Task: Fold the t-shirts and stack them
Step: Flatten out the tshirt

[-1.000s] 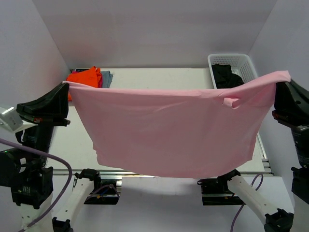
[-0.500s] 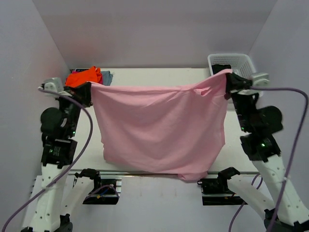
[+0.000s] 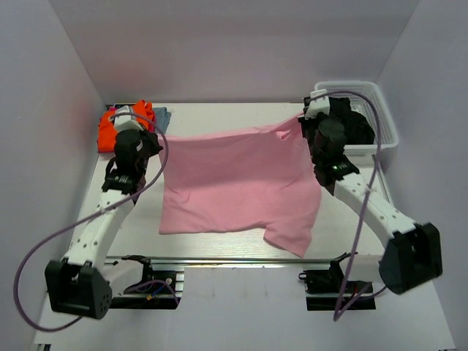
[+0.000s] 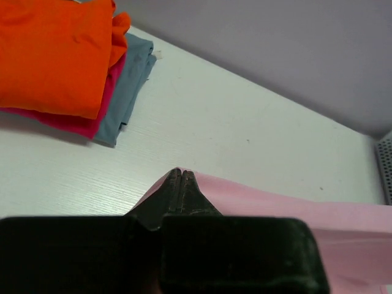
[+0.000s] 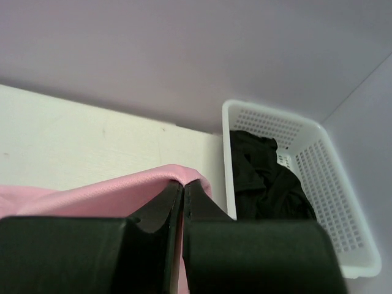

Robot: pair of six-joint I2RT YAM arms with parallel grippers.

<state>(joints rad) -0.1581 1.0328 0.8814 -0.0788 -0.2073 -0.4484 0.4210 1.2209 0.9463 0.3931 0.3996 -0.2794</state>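
The light pink t-shirt [image 3: 234,183] is stretched between my two grippers, its lower part lying on the table. My left gripper [image 3: 150,135] is shut on its far left corner, seen in the left wrist view [image 4: 179,174]. My right gripper [image 3: 303,121] is shut on its far right corner, seen in the right wrist view [image 5: 184,185]. The pink cloth shows under both [image 4: 318,214] [image 5: 73,196]. A folded stack with the orange shirt [image 3: 117,126] [image 4: 49,55] on top of a red [image 4: 73,122] and a grey-blue one [image 4: 125,92] lies at the far left.
A white basket [image 3: 380,121] [image 5: 343,208] at the far right corner holds a black shirt [image 3: 358,121] [image 5: 269,177]. White walls close in the back and both sides. The table's [image 3: 219,117] near edge has a metal rail [image 3: 241,259].
Both arms have swung forward and down from high near the camera. The pink shirt went from hanging in the air to having only its lower part on the table.
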